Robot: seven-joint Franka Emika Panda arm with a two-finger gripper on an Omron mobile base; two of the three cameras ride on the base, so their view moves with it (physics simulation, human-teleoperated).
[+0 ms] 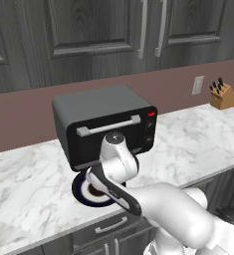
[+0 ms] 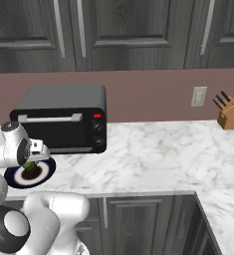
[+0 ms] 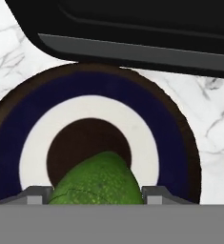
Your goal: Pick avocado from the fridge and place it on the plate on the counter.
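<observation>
My gripper [image 3: 96, 196] is shut on the dark green avocado [image 3: 96, 178], which sits between the two fingertips [image 3: 35, 194]. Directly under it lies the round navy plate [image 3: 173, 138] with its pale ring and dark centre. In the right base view the avocado [image 2: 29, 165] hangs just above the plate [image 2: 45, 172], held by the gripper [image 2: 31, 162]. The plate [image 1: 79, 192] rests on the marbled counter [image 1: 188, 144] right in front of the toaster oven, partly hidden by my wrist. The fridge is out of view.
A black toaster oven [image 1: 103, 124] stands directly behind the plate, its lower front edge [image 3: 132, 47] close above the plate rim. A wooden knife block [image 2: 230, 113] sits far right by the wall. Dark cabinets hang above and below the counter [image 2: 153, 149].
</observation>
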